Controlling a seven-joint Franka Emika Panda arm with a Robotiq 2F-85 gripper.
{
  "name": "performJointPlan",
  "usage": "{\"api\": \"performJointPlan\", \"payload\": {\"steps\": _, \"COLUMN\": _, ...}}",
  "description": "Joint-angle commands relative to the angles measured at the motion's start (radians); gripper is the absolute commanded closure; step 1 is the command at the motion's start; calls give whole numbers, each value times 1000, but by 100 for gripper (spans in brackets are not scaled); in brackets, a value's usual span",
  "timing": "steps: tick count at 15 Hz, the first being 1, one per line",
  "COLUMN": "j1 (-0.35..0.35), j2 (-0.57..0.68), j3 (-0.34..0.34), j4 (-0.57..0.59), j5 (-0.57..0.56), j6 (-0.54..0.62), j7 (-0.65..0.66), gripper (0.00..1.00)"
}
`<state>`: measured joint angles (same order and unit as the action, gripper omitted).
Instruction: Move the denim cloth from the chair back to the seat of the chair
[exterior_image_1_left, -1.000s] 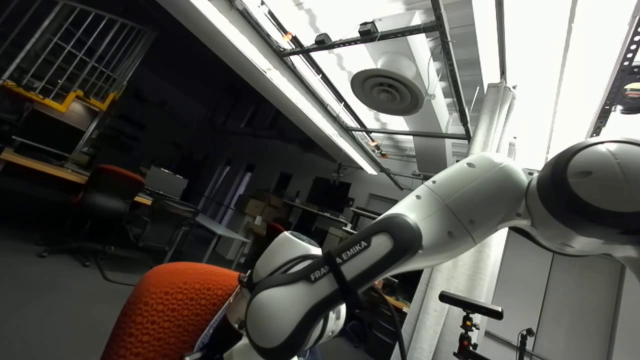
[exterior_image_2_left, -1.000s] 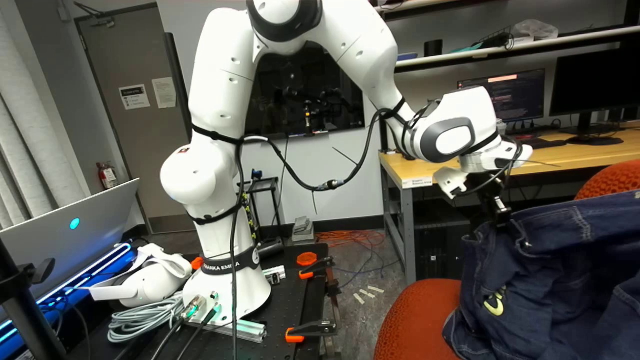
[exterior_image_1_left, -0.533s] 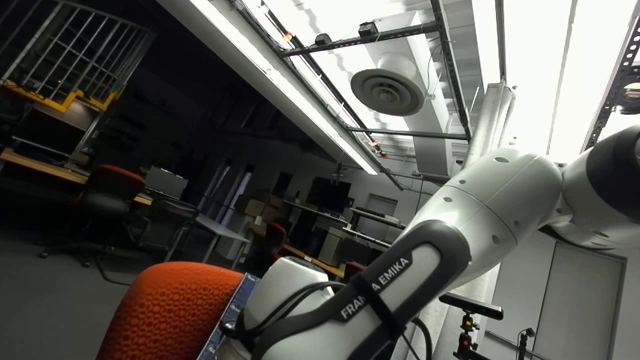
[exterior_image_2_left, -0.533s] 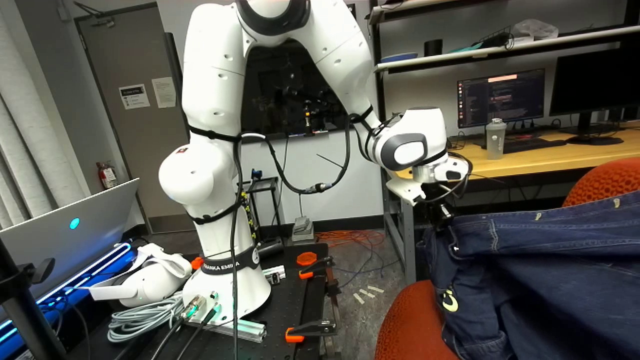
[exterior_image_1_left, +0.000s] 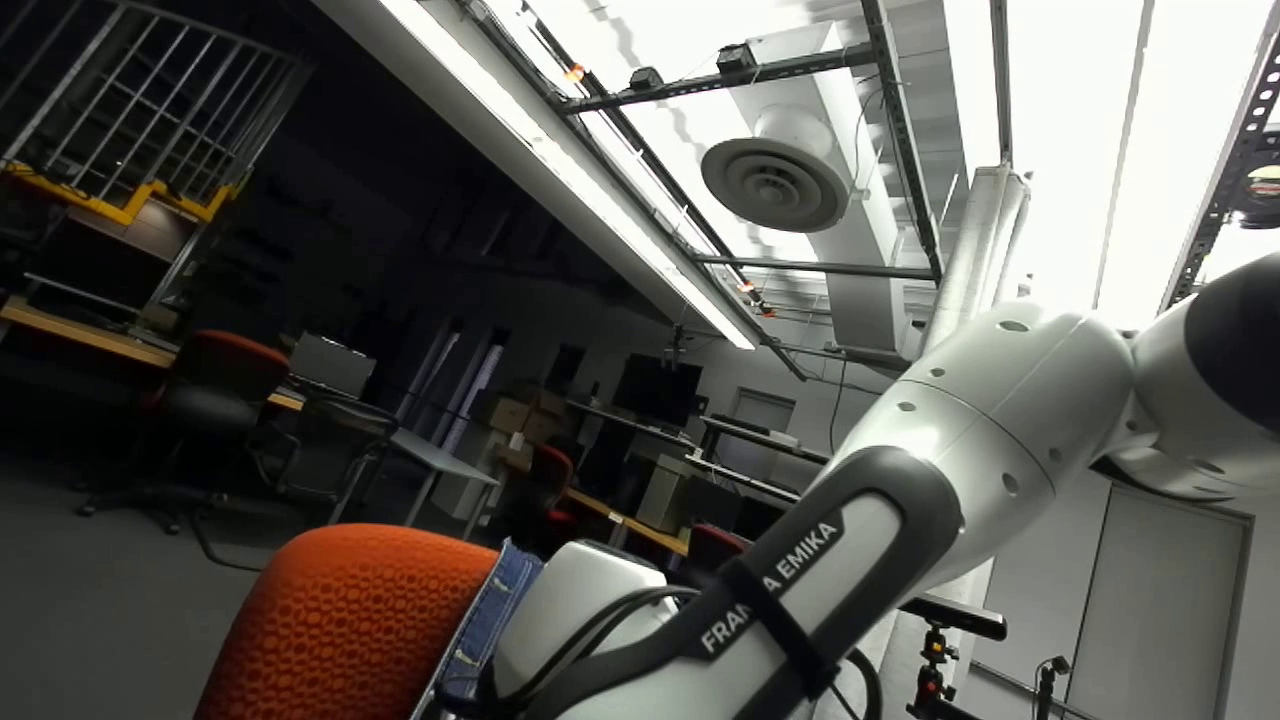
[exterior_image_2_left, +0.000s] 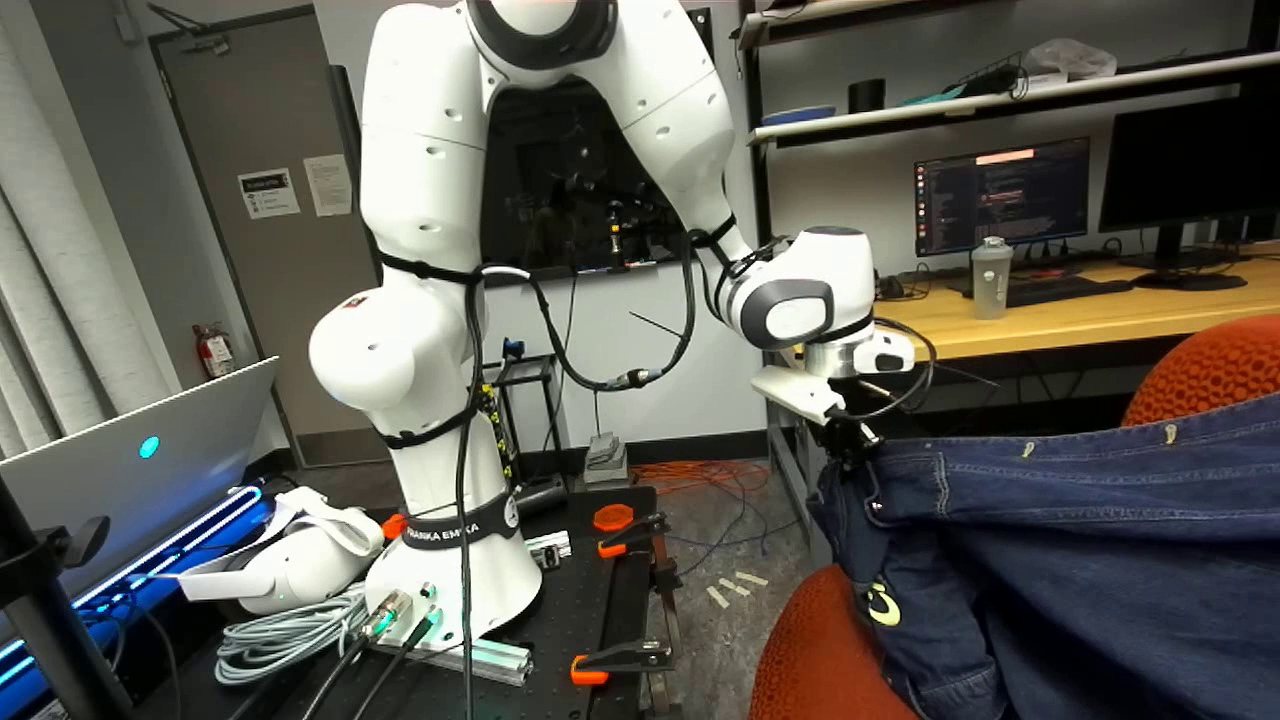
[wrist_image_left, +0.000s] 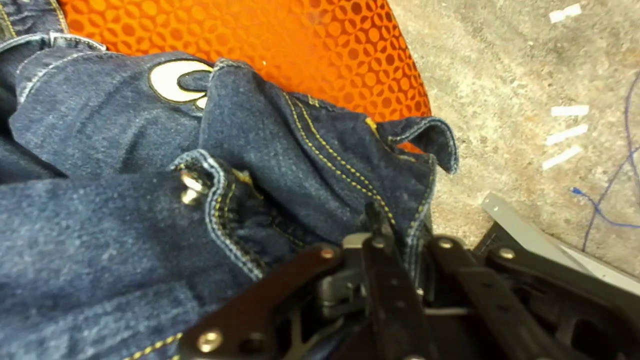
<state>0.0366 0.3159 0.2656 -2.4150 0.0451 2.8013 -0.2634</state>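
Note:
The denim cloth (exterior_image_2_left: 1100, 540) is dark blue with yellow stitching. It stretches from the orange chair back (exterior_image_2_left: 1215, 370) and hangs over the orange seat (exterior_image_2_left: 825, 650). My gripper (exterior_image_2_left: 850, 440) is at its near top corner, above the seat's edge. In the wrist view the fingers (wrist_image_left: 402, 232) are closed around a fold of the denim cloth (wrist_image_left: 100, 240), with an edge seam between them. Part of the seat (wrist_image_left: 280, 45) shows beyond the cloth. In an exterior view a denim strip (exterior_image_1_left: 495, 610) shows beside the chair back (exterior_image_1_left: 360, 610); the gripper is hidden there.
A wooden desk (exterior_image_2_left: 1060, 325) with monitors and a shaker bottle (exterior_image_2_left: 991, 278) stands behind the arm. A black table (exterior_image_2_left: 590, 600) with orange clamps carries the robot base. A cable (exterior_image_2_left: 640, 378) hangs from the arm. Floor (wrist_image_left: 480, 60) shows beside the seat.
The gripper has moved toward the robot base and slightly down, pulling the denim cloth's corner along. The cloth is now stretched more taut, and more denim shows beside the chair back.

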Motion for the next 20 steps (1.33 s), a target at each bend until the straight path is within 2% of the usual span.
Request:
{"api": "performJointPlan", "payload": {"steps": 1, "j1": -82, "j2": -32, "j3": 101, "j4": -13, "j5": 94, "j6": -79, "j7": -197, "gripper": 97}}
{"api": "performJointPlan", "payload": {"steps": 4, "j1": -144, "j2": -23, "j3": 172, "j4": 1, "j5": 183, "j6": -141, "j7": -379, "gripper": 97}}
{"api": "performJointPlan", "payload": {"steps": 8, "j1": -171, "j2": -26, "j3": 197, "j4": 16, "j5": 265, "j6": -248, "j7": -581, "gripper": 97}}
{"api": "performJointPlan", "payload": {"steps": 9, "j1": -131, "j2": 7, "j3": 178, "j4": 106, "j5": 250, "j6": -303, "j7": -553, "gripper": 97}}
{"api": "performJointPlan", "payload": {"steps": 13, "j1": -92, "j2": 33, "j3": 123, "j4": 224, "j5": 236, "j6": -333, "j7": -540, "gripper": 97}}
{"api": "performJointPlan", "payload": {"steps": 20, "j1": -69, "j2": 84, "j3": -45, "j4": 371, "j5": 156, "j6": -155, "j7": -361, "gripper": 97}}
